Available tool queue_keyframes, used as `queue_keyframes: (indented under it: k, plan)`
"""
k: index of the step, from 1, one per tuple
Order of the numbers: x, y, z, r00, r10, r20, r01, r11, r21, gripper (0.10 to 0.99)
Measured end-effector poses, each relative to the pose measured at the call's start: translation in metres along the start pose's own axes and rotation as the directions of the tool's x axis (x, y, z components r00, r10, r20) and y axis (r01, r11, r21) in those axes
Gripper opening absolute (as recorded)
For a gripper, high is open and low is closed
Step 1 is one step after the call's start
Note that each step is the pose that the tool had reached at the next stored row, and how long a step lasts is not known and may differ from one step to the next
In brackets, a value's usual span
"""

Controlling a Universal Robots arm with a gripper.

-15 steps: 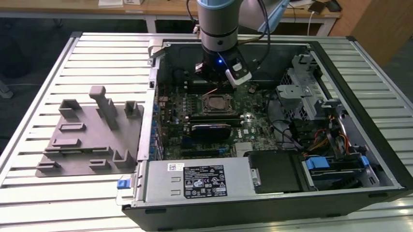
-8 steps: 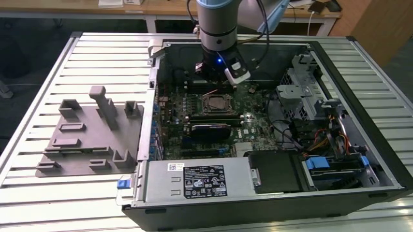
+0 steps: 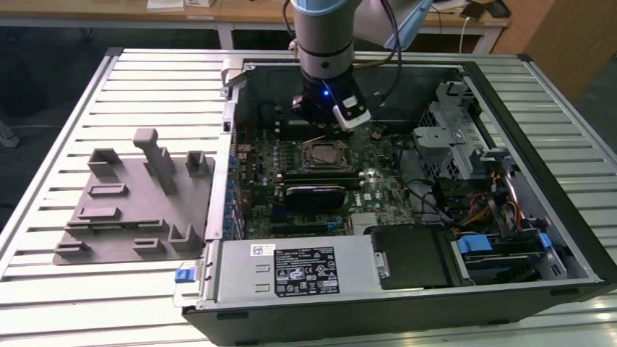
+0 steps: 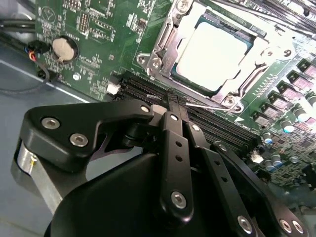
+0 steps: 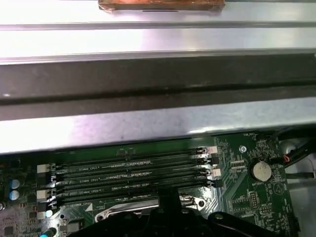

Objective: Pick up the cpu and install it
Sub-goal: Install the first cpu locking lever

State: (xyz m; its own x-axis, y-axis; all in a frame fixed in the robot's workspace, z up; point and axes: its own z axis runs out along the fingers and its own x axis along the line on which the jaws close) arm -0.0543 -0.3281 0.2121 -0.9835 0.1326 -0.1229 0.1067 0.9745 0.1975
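Note:
The cpu (image 4: 212, 52), a flat square chip with a shiny pale top, lies inside the silver metal frame of the motherboard socket (image 4: 153, 61). The exterior view shows the cpu (image 3: 323, 154) in the middle of the open computer case. My gripper (image 4: 176, 101) hangs just above the board beside the socket, over the black memory slots (image 4: 217, 126). Its two black fingers (image 4: 171, 123) are pressed together, shut, with nothing between them. In the exterior view the gripper (image 3: 322, 134) is just behind the socket. In the first wrist view the fingertips (image 5: 168, 197) stand over the slots.
A grey fixture plate (image 3: 135, 206) with upright holders lies at the exterior view's left. Inside the case stand a black heatsink block (image 3: 313, 192), a power supply (image 3: 294, 269), drive cages (image 3: 458, 141) and cables (image 3: 472, 210). A coin battery (image 4: 64, 48) sits near the case wall (image 5: 158, 74).

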Motion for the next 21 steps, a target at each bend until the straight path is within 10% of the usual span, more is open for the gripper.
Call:
queue_keyframes:
  k: [21]
  plan:
    - [0.0055, 0.0059, 0.013, 0.9975, 0.069, 0.0167, -0.07, 0.9974, 0.021, 0.106]
